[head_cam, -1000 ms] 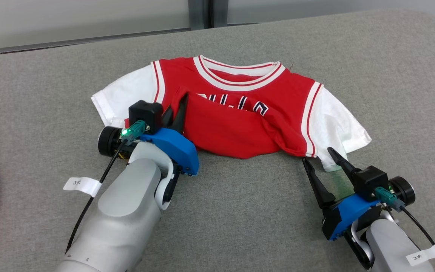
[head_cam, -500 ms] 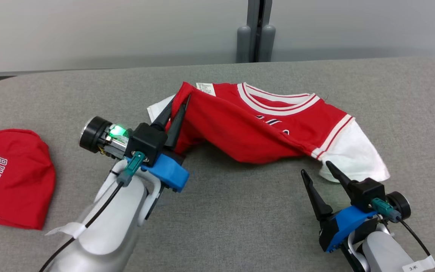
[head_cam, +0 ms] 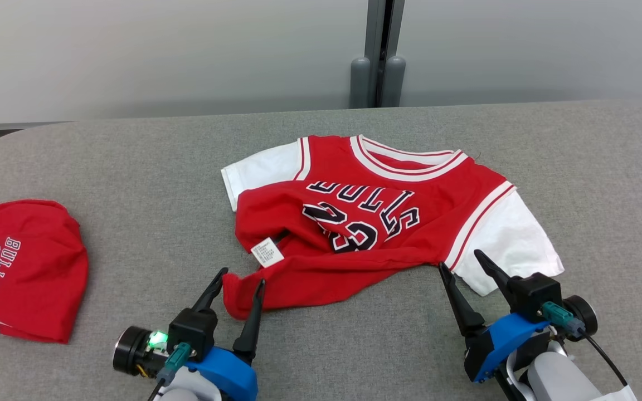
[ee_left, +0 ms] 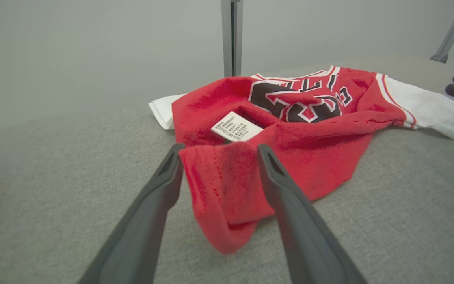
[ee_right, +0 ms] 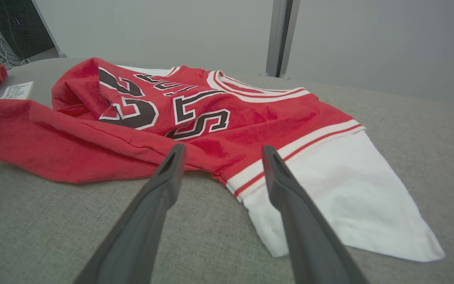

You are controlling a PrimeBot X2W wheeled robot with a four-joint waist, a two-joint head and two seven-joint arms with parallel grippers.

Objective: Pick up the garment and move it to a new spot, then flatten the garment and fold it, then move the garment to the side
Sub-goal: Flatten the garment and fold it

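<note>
The garment (head_cam: 443, 184) is a red jersey with white sleeves and a dark "BULLS 23" print. It lies face up and rumpled on the grey table (head_cam: 131, 167), its lower hem bunched and a white label (head_cam: 267, 252) turned out. My left gripper (head_cam: 242, 277) is open at the near left, with the hem's red corner (ee_left: 227, 189) lying loose between its fingers. My right gripper (head_cam: 459, 259) is open just short of the garment (ee_right: 250, 118), its fingers pointing at the seam of the right white sleeve (ee_right: 329, 185), without touching it.
A second red piece of clothing (head_cam: 20, 267) printed "BULLS 23" lies at the table's left. A grey post (head_cam: 377, 78) stands behind the far edge against a pale wall. The table's left end is rounded.
My left gripper drew the hem corner from the collar side back toward the near edge, uncovering the print, then opened. The head camera shifted. The right gripper stayed open by the sleeve.
</note>
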